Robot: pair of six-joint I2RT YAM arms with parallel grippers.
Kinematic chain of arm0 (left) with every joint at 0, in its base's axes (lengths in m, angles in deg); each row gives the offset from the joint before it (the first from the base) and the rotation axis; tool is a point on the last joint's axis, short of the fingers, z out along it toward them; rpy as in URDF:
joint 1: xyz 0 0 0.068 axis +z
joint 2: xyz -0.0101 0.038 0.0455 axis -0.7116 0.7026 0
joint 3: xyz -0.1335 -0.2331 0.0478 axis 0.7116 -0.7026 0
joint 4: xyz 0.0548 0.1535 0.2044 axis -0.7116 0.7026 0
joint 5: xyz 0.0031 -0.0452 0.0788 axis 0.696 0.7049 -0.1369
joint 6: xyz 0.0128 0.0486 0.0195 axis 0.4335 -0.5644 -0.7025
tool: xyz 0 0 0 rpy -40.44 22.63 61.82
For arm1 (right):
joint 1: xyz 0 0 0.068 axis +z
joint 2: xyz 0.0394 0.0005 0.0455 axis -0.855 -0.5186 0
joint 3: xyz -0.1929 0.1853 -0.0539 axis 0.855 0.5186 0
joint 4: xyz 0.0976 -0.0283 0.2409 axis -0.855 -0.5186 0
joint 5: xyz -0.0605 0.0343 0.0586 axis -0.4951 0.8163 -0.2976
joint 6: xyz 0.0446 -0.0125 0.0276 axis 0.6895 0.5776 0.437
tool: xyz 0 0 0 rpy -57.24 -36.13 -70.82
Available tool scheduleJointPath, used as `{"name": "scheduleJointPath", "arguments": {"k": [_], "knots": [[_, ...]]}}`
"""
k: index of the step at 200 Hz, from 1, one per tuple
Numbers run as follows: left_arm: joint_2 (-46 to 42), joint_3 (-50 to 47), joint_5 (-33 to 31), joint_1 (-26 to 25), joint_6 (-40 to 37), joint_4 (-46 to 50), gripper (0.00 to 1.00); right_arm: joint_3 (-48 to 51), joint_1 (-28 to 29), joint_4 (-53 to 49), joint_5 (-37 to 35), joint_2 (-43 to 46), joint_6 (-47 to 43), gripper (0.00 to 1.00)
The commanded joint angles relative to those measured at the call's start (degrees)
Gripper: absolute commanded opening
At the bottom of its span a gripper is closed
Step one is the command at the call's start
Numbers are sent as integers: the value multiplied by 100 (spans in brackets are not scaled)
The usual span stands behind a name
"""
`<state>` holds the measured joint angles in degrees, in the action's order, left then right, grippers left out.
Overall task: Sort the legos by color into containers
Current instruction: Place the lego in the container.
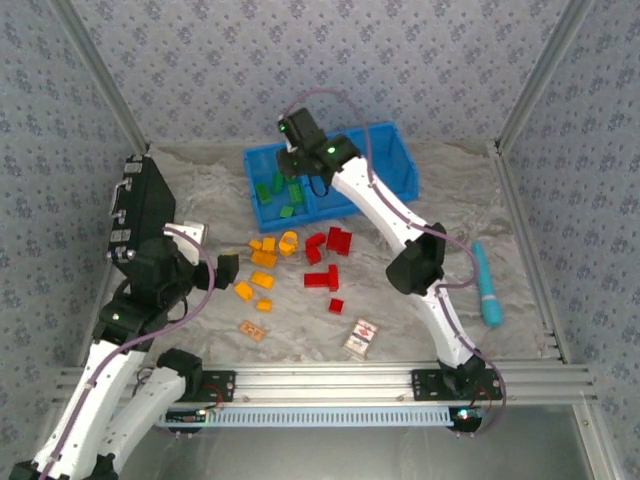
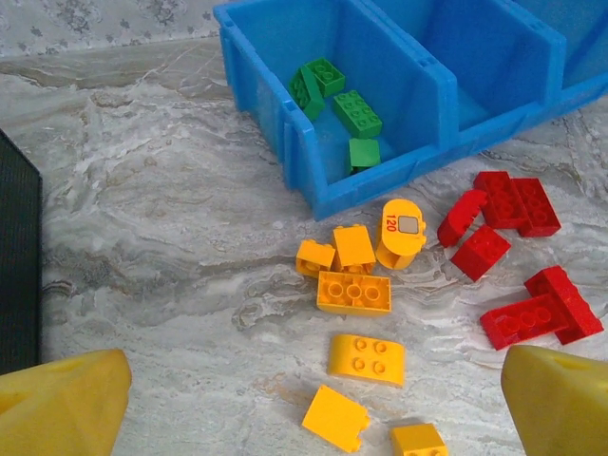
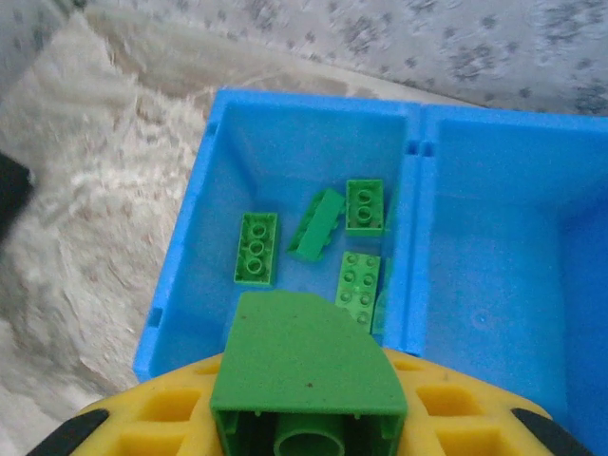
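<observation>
An orange rounded lego (image 2: 401, 231) is showing "120" beside a small grey square, while the print on the red-and-white card (image 1: 361, 338) is too small to read. The right gripper (image 3: 309, 418) is clamping a green curved lego (image 3: 309, 366) over the left compartment of the blue bin (image 3: 220, 133), where several green legos (image 3: 256, 249) are lying. The left gripper (image 2: 313, 408) is hanging wide open and empty above orange legos (image 2: 353, 292) and red legos (image 2: 503, 204) — all lying loose on the marbled grey tabletop (image 2: 142, 237), just near of the bin. Small-flowered wallpaper (image 1: 300, 50) is enclosing the cell.
</observation>
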<state>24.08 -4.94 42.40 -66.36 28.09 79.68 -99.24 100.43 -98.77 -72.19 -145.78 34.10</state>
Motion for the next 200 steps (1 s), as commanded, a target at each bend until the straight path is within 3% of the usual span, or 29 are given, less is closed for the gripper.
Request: {"name": "scheduleJointPath", "arguments": {"k": [1, 66, 102, 114, 132, 176, 200], "knots": [[-40, -4, 253, 28, -96, 5, 100, 391, 218, 517, -322, -211, -956, 28], [-32, -130, 591, 24, -16, -99, 100, -320, 409, 432, -625, -1117, -1343, 31], [-37, -219, 1346, 16, 60, -228, 100, -54, 363, 318, -674, -1095, -1222, 44], [80, -203, 1299, 16, 180, -209, 100, 139, 365, 382, -665, -1024, -1220, 48], [438, -166, 1131, 16, 489, -172, 100, 492, 380, 630, -714, -792, -1280, 65], [1384, -401, 833, -42, 1700, -365, 96, 838, 364, 907, -670, -50, -1664, 69], [1802, -387, 293, -196, 2348, -148, 96, 1228, 255, 938, -832, 479, -1844, 75]]}}
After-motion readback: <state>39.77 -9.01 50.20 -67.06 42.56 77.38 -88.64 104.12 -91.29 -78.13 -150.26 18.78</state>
